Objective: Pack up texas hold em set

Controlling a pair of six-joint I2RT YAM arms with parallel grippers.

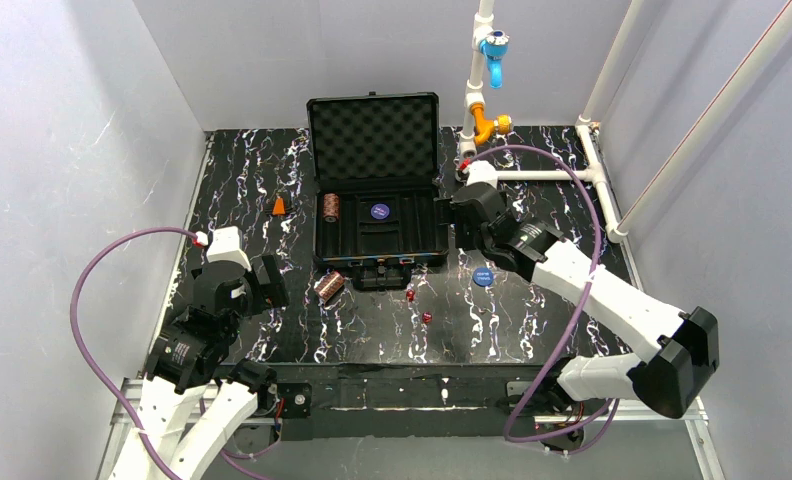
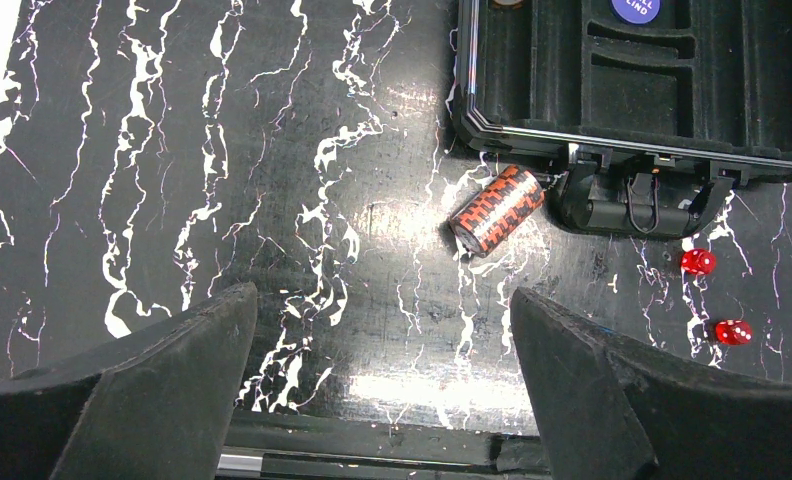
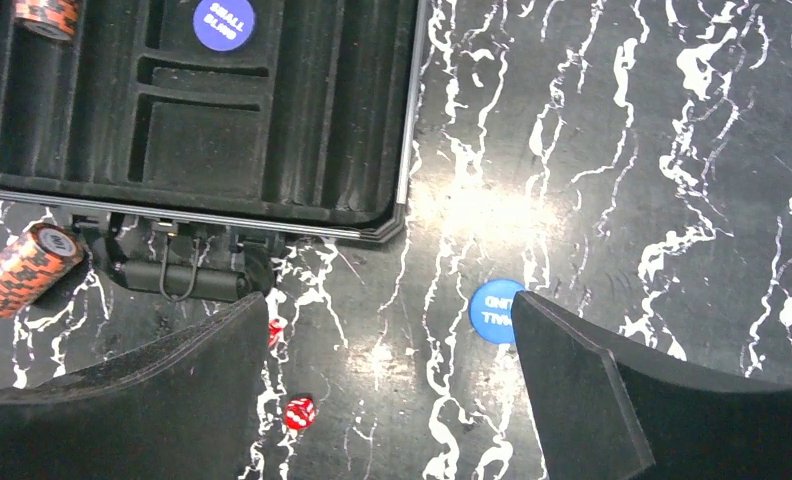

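Ahead of left fingers (image 2: 152, 400): chip stack (image 2: 495, 210)

Black white-veined table (image 1: 372, 335), pale grey walls (image 1: 72, 120)

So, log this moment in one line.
briefcase open | left gripper open | right gripper open | one chip stack, blue disc, dice on table

Chip stack (image 1: 331, 207) in briefcase (image 1: 367, 240), second chip stack (image 1: 329, 287) before it
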